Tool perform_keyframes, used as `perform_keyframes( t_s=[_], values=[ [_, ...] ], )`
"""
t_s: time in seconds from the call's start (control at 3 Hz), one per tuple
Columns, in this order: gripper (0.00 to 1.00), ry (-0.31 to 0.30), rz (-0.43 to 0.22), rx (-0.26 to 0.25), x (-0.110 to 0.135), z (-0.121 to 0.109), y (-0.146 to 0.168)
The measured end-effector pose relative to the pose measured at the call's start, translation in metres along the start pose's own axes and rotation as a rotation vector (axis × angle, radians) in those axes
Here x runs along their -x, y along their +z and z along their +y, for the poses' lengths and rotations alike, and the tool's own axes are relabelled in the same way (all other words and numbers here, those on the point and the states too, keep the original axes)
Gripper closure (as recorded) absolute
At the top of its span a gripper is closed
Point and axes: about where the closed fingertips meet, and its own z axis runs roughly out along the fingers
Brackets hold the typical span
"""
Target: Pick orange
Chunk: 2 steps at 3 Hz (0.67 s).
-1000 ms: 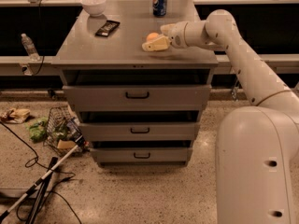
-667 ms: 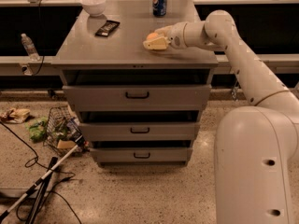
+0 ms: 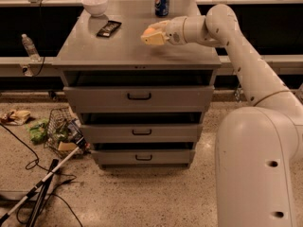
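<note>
The orange (image 3: pixel 149 31) is a small round fruit, only partly visible between the pale fingers of my gripper (image 3: pixel 154 35). The gripper reaches in from the right over the grey cabinet top (image 3: pixel 118 51), right of its middle. It is shut on the orange and holds it slightly above the surface, with a shadow beneath. The fingers hide most of the fruit.
A white bowl (image 3: pixel 94 4) and a blue soda can (image 3: pixel 162 1) stand at the back of the top. A flat black object (image 3: pixel 109 28) lies left of the gripper. A water bottle (image 3: pixel 29 46) stands on the left ledge. A wire basket (image 3: pixel 61 134) and cables lie on the floor.
The gripper has moved up and slightly back from the cabinet top, and the orange has moved with it.
</note>
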Motion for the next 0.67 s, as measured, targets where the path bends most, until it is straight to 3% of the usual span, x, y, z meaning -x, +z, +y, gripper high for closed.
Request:
perform_keyframes(
  t_s=[0.33, 0.67],
  values=[
    [1.00, -0.065, -0.071, 0.054, 0.0369, 0.0168, 0.0001],
    [1.00, -0.065, -0.071, 0.054, 0.0369, 0.0168, 0.0001]
  ],
)
